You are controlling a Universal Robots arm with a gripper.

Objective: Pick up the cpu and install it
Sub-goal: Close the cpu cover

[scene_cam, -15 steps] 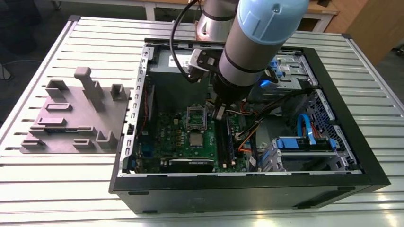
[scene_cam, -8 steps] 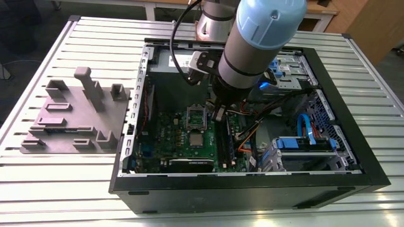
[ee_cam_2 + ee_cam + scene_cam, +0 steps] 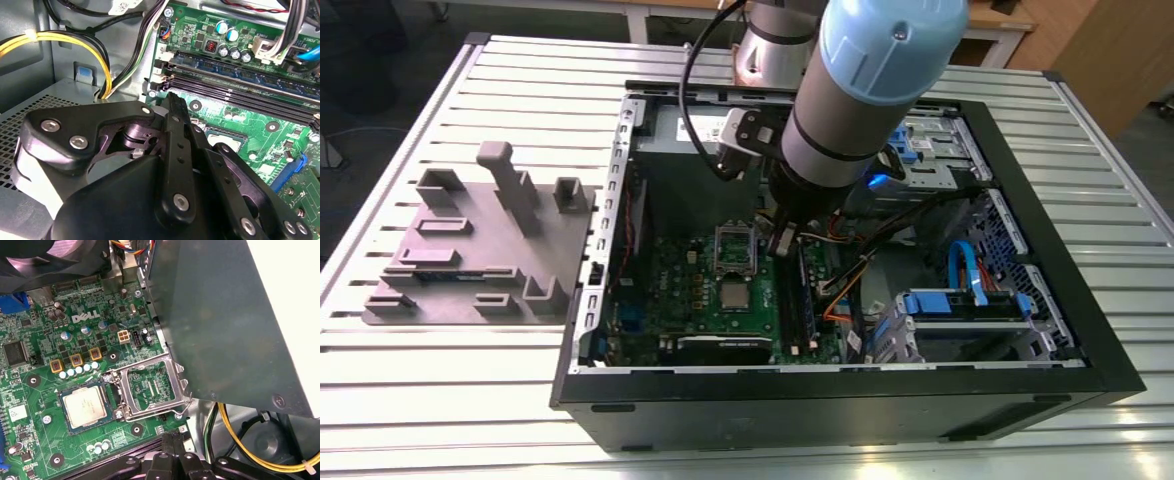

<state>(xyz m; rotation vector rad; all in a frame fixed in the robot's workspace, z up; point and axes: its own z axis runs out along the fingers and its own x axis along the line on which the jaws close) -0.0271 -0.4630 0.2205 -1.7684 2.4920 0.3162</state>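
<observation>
The cpu (image 3: 84,405) is a small silvery square lying flat in its socket on the green motherboard (image 3: 45,340); the exterior view shows the cpu (image 3: 736,297) low in the open computer case (image 3: 854,400). Right beside it the socket's metal load plate (image 3: 152,387) stands swung open. My gripper (image 3: 174,440) hovers over the board's edge by the memory slots (image 3: 240,90), a short way from the load plate and apart from the cpu. Its black fingers (image 3: 172,100) are together with nothing between them. In the exterior view the gripper (image 3: 782,243) hangs just beside the open plate.
A large grey metal box (image 3: 225,325) rises close beside the socket. Yellow cables (image 3: 250,450) run below it, and a black fan (image 3: 50,255) sits at the board's far end. A drive cage with blue parts (image 3: 961,310) fills the case's right. A grey fixture (image 3: 480,250) stands on the slatted table.
</observation>
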